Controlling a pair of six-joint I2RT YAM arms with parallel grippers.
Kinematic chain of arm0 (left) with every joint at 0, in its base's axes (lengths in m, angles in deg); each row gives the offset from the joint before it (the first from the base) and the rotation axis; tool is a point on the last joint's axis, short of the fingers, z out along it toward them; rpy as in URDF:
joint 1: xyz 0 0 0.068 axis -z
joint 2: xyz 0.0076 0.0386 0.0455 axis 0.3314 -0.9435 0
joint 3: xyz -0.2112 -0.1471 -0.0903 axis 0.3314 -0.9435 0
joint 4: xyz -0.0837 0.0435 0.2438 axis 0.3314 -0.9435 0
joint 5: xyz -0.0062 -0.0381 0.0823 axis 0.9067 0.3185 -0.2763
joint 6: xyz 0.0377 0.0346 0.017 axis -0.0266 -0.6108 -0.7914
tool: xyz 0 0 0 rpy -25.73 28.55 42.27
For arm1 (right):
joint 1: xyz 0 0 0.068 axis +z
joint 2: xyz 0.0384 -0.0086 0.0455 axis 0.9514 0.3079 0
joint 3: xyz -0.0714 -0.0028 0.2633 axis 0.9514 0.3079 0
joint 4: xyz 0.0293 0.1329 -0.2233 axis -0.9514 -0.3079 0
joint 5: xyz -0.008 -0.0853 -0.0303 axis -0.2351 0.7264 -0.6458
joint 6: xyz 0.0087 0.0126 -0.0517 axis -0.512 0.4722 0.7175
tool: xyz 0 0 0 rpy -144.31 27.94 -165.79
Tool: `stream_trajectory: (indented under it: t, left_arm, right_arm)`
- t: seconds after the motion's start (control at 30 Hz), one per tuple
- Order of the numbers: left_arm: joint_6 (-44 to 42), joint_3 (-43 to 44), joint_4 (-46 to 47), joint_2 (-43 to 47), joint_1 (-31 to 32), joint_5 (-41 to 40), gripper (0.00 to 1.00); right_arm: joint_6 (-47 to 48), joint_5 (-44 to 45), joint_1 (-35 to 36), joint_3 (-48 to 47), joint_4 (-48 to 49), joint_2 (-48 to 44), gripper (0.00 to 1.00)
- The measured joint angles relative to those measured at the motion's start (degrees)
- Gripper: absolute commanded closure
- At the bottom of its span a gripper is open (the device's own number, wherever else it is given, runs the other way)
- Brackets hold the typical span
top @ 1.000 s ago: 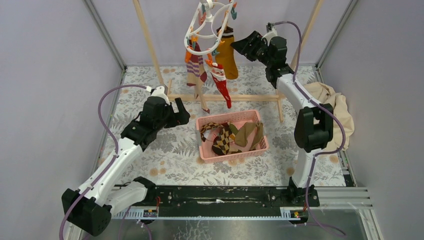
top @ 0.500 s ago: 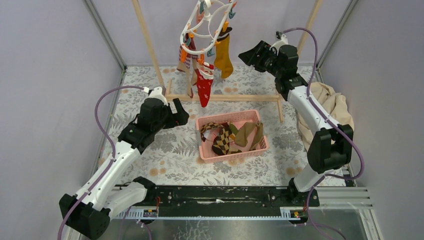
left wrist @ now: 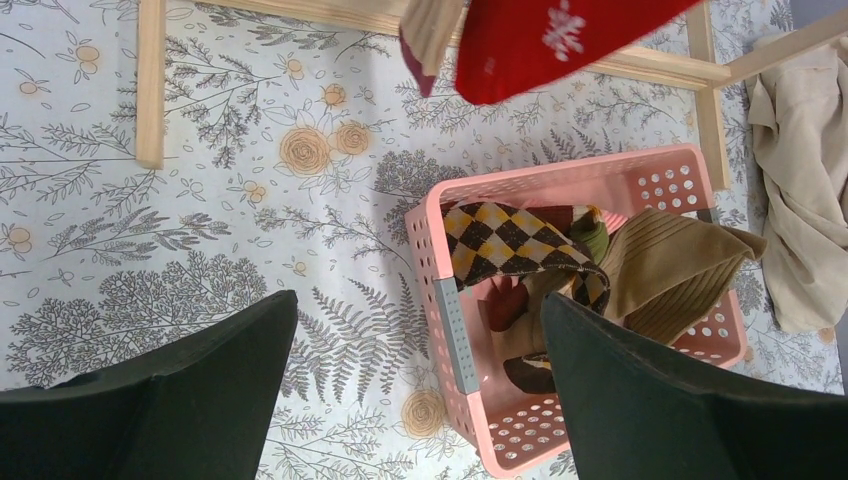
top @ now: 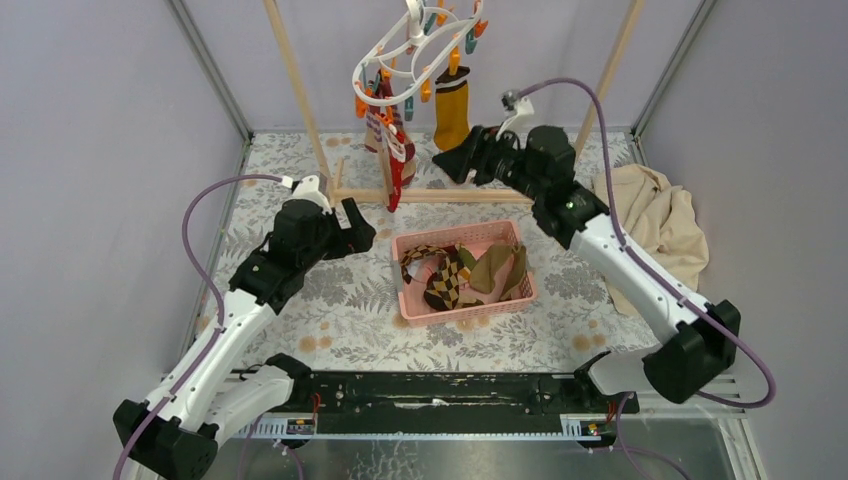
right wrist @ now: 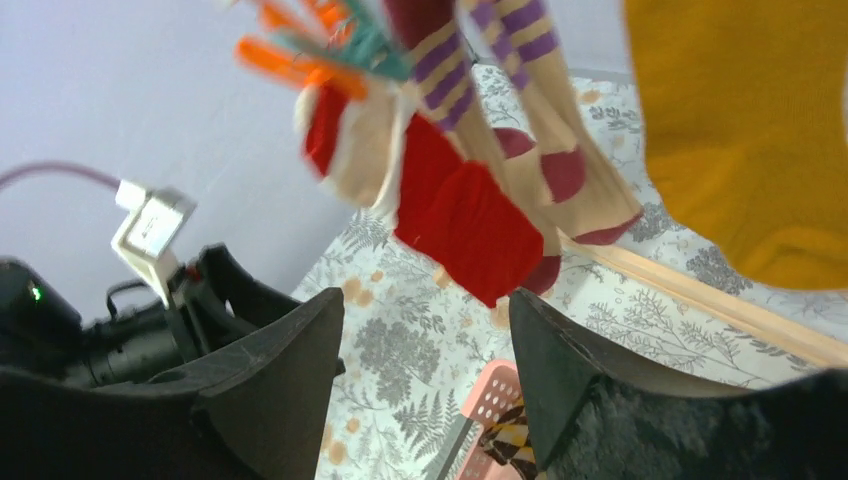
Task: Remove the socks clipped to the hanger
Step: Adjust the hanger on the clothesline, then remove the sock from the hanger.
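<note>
The white hanger (top: 412, 48) with coloured clips (right wrist: 330, 45) hangs from the wooden rack. Clipped to it are a mustard sock (top: 452, 108), a red Santa sock (top: 397, 165) and maroon-striped socks (top: 378, 125). My right gripper (top: 450, 166) is open, just below and in front of the mustard sock (right wrist: 740, 130). In the right wrist view the red sock's tip (right wrist: 460, 215) hangs just above the gap of the right gripper (right wrist: 425, 295), touching neither finger. My left gripper (top: 352, 230) is wide open and holds nothing, well above the mat left of the basket. The red sock (left wrist: 560, 40) dangles above the left gripper (left wrist: 418, 300).
A pink basket (top: 415, 305) in the middle holds an argyle sock (left wrist: 510, 240) and a brown sock (left wrist: 670, 270). The wooden rack's base bar (top: 440, 195) lies behind it. A beige cloth (top: 655, 215) is heaped at the right. Grey walls close in both sides.
My right arm has swung toward the camera and a little left, from beside the hanger to under the mustard sock. The hanger has turned and the red and striped socks have swung left. The left arm barely moved.
</note>
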Motion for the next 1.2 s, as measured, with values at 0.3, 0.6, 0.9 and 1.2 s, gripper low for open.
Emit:
stream_trajectory:
  t: [0.3, 0.6, 0.9, 1.2]
  left_arm:
    - [0.0, 0.0, -1.81, 1.4, 0.0, -0.04, 0.01]
    - [-0.02, 0.0, -3.78, 3.69, 0.0, -0.55, 0.01]
    - [-0.02, 0.02, -5.77, 4.66, 0.0, -1.49, 0.01]
    - [-0.02, 0.09, -9.2, 6.71, 0.0, -3.54, 0.01]
  right_arm:
    - [11.3, 14.8, 16.96, 13.7, 4.15, -9.18, 0.33]
    - [13.92, 22.75, 20.13, 15.37, 11.91, -4.02, 0.34]
    - [14.03, 25.18, 20.85, 11.72, 15.02, 6.78, 0.33]
    - [13.94, 28.55, 23.65, 3.39, 19.1, 16.02, 0.3]
